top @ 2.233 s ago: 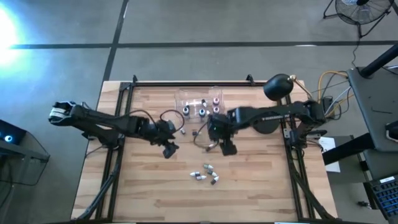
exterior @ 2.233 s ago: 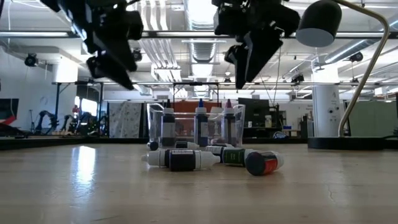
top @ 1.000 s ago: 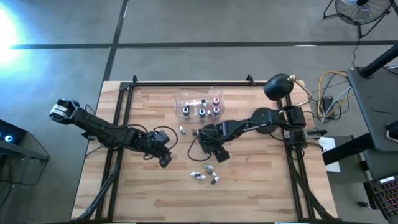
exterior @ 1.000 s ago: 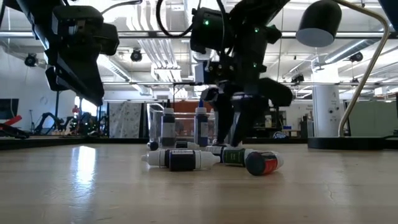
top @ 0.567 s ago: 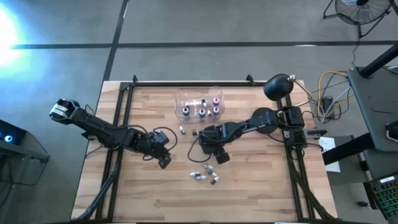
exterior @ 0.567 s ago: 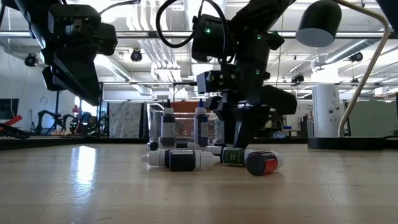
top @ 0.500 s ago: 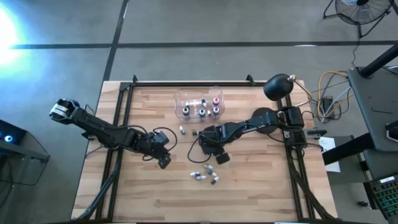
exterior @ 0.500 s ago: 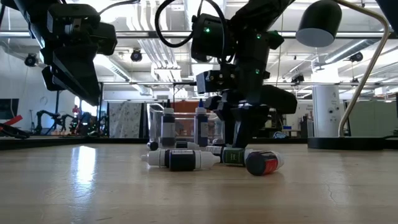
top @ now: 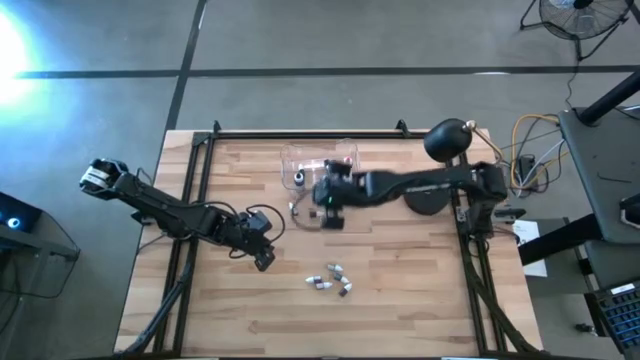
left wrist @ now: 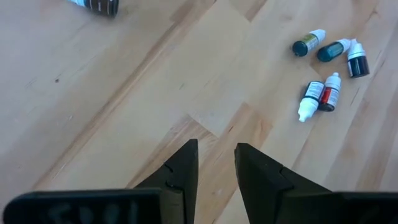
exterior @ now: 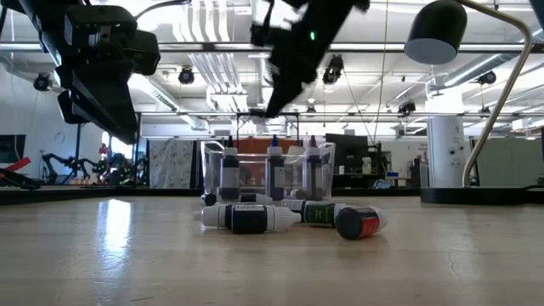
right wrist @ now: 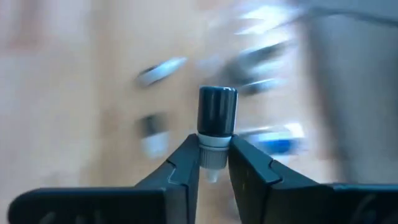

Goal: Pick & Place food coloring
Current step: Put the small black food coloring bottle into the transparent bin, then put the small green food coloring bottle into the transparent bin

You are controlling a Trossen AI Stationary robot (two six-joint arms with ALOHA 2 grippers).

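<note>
My right gripper (top: 328, 200) hangs above the table beside the clear box (top: 318, 163), shut on a small dark food coloring bottle (right wrist: 217, 115). In the low view it is a blur high over the box (exterior: 268, 174), in which three bottles stand upright. Several loose food coloring bottles (top: 331, 280) lie on their sides nearer the front (exterior: 255, 218), also seen in the left wrist view (left wrist: 326, 68). My left gripper (top: 263, 258) hovers left of them, open by a narrow gap (left wrist: 216, 165), with nothing between its fingers. My right gripper pinches the bottle's white cap end (right wrist: 213, 155) between its two fingertips. The bottle lies across the fingers, and its dark body (right wrist: 217, 112) sticks out to one side. It is lifted clear of the table.
A black lamp (top: 447, 140) with a round base (top: 430, 195) stands at the table's far right. Two more bottles lie on the wood left of my right gripper. Bare wood stretches along the table's near edge and its left side.
My right gripper has shut on a bottle down at the table, just beyond the loose ones. It has then risen quickly with the bottle and swung toward the far edge and a little left, up to the clear box. My left arm has shifted a little, come lower and narrowed its gripper's gap.
</note>
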